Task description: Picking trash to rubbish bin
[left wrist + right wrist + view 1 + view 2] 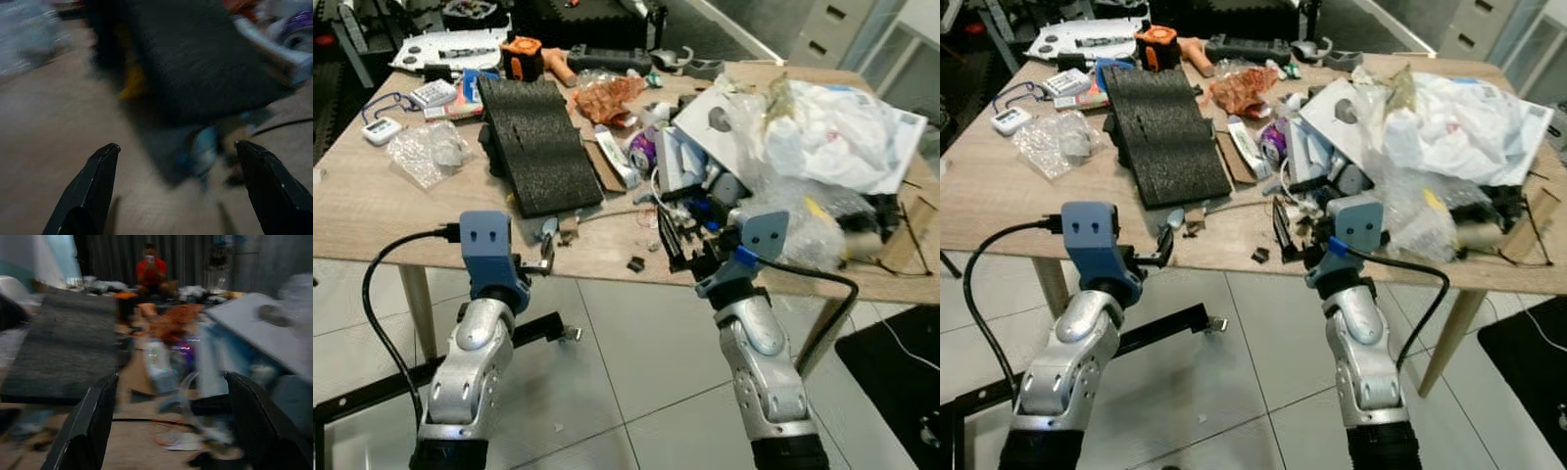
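A light wooden table (372, 211) stands on a pale tiled floor (626, 352), and it is covered in a big mess. The robot holds both arms up at the near edge of the table. The left gripper (546, 250) is at about 7 o'clock in the head view, just over the table edge, and its two long black fingers (93, 188) are spread wide apart with nothing between them. Just past it, toward 11 o'clock, lies a large flat black foam slab (536, 142), and a small pale blue bit (205, 147) sits near the slab's close end. The right gripper (677, 250) is at about 5 o'clock, at the edge of the trash, and its fingers (88, 431) are also wide apart and hold nothing. The trash is a heap at about 2 o'clock: crumpled white plastic bags and paper (842, 127), clear bubble wrap (793, 220), a purple can (644, 149) and a crinkled orange wrapper (607, 98). A clear plastic bag (426, 152) lies at 10 o'clock. A person in a red top (150, 271) sits far behind the table.
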